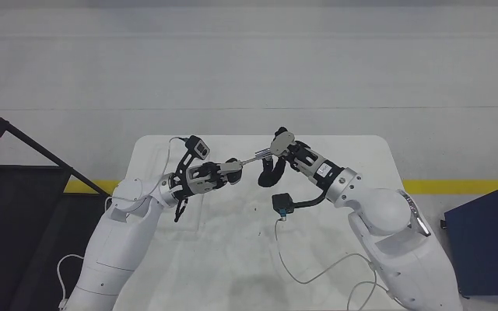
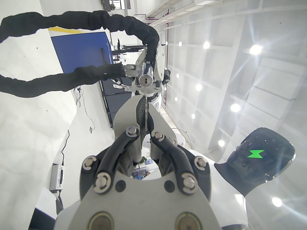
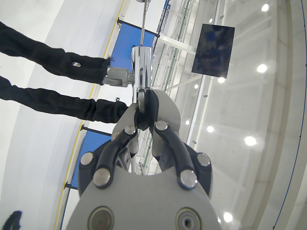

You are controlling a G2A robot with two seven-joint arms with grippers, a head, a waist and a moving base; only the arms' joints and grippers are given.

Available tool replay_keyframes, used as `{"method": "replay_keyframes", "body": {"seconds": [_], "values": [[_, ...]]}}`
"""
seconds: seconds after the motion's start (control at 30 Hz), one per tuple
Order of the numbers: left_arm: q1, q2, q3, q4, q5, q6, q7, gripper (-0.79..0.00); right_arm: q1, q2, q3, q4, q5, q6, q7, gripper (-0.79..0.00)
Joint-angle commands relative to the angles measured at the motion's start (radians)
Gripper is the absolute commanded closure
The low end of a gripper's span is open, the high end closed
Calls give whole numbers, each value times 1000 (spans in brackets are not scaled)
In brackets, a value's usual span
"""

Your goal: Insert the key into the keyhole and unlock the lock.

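The lock is a polished chrome cylinder with a round keyhole face and a cable sheathed in black fabric that hangs in a loop beneath it. It is held in the air above the far middle of the white bench by the right gripper, whose fingers are pinched tight on the cylinder's rear end. The key is a slim silver blade clamped edge-on between the closed fingers of the left gripper; it is in line with the cylinder with its tip at the keyhole slot, and depth of entry cannot be judged.
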Motion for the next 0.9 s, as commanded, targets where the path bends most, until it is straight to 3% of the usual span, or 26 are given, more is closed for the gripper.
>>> {"method": "replay_keyframes", "body": {"seconds": [0.0,0.87], "values": [[0,1,0,0,0,-1,0,0,0,0,0,0,0,0,0,0],[-12,6,14,12,-3,-15,9,0,0,0,0,0,0,0,0,0]]}}
